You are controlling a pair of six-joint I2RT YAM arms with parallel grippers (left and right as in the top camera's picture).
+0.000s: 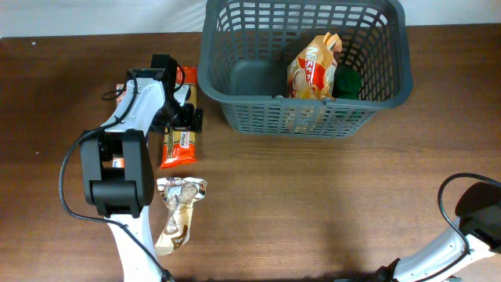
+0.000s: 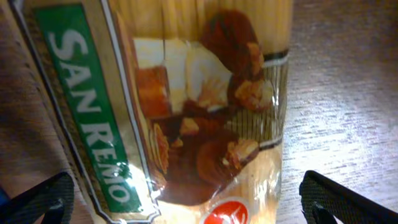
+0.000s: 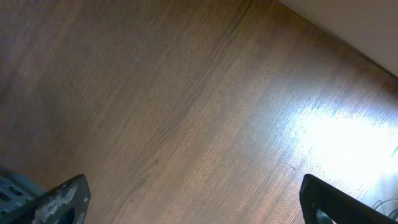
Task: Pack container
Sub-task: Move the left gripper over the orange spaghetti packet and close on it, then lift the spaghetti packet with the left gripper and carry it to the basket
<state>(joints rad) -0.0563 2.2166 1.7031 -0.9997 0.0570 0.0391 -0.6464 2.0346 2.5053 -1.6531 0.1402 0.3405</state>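
The container, a dark grey slotted basket (image 1: 215, 70), stands at the back of the table. It holds a yellow-orange snack bag (image 1: 313, 69) and a dark green item (image 1: 347, 81). My left gripper (image 2: 186, 202) is open, low over a clear San Remo pasta packet (image 2: 186, 93) that lies between its fingers. In the overhead view this gripper (image 1: 185, 117) is left of the basket. My right gripper (image 3: 193, 199) is open and empty above bare wood. Its arm (image 1: 477, 211) shows at the front right corner.
The orange end of the pasta packet (image 1: 178, 149) lies just in front of the left gripper. A silver and cream packet (image 1: 178, 211) lies nearer the front edge. The left arm's base (image 1: 117, 168) stands at the left.
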